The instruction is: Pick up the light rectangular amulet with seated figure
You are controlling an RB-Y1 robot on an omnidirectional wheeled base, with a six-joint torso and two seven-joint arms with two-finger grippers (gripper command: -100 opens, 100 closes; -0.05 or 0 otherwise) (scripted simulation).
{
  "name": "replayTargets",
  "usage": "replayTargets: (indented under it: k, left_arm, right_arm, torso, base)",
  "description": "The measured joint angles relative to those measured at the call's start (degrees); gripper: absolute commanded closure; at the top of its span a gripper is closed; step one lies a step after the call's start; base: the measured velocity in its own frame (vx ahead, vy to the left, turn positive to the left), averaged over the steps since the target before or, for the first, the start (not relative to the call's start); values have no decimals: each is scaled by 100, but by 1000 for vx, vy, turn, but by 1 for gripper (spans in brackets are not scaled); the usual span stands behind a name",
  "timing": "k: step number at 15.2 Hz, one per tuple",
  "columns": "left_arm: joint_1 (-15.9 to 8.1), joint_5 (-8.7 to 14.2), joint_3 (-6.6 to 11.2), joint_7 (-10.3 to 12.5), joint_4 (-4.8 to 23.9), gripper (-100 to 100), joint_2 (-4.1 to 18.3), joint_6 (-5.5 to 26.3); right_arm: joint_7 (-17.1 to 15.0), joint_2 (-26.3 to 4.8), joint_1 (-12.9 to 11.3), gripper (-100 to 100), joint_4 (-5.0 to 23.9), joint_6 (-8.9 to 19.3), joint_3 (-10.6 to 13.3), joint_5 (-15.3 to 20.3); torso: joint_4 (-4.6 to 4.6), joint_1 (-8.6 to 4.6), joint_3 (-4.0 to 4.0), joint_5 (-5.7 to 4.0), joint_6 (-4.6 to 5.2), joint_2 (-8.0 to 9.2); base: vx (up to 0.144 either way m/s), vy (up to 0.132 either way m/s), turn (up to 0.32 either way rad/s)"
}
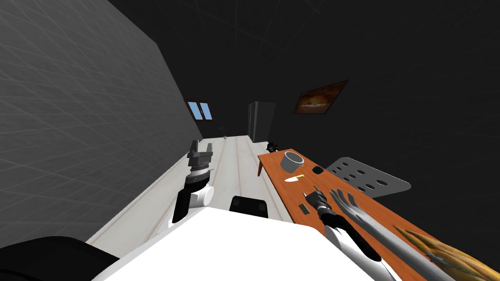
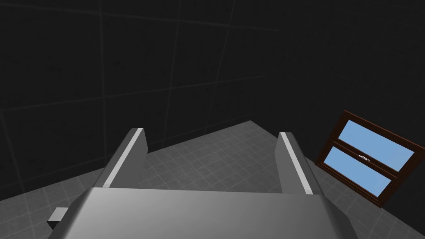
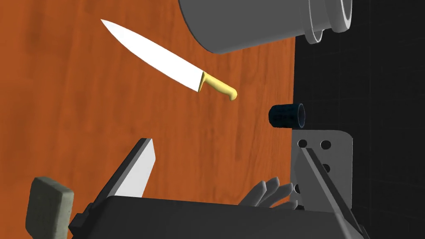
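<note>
The right gripper (image 3: 226, 147) is held wide open and empty above the wooden table (image 3: 62, 103), while the greyish rectangular amulet (image 3: 47, 207) is seen on the table, untouched, just outside the finger on the robot's left, beside the gripper's body.

The room renders dim, its right wall (image 1: 415, 73) near black and the left wall (image 1: 73, 122) a lit grey, while the pale floor (image 1: 234, 161), orange table (image 1: 293, 195) and blue window (image 1: 200, 110) stand bright and sharp, and the head view's wide lens splays lines toward the corners.
</note>
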Motion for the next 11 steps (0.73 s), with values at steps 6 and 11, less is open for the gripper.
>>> replayTargets:
  k: [6, 11]
  left_arm:
    - [0, 0, 0, 0, 0, 0, 0, 0]
    - [0, 0, 0, 0, 0, 0, 0, 0]
  right_arm:
    - [-633, -254, 66, -100, 411, 572, -216, -450]
    - [-1138, -362, 54, -100, 833, 1076, -389, -758]
  torso:
    - [0, -1, 0, -1, -1, -1]
    - [0, 1, -2, 0, 0, -4]
  base:
    - [101, 31, -1]
    - [96, 33, -2]
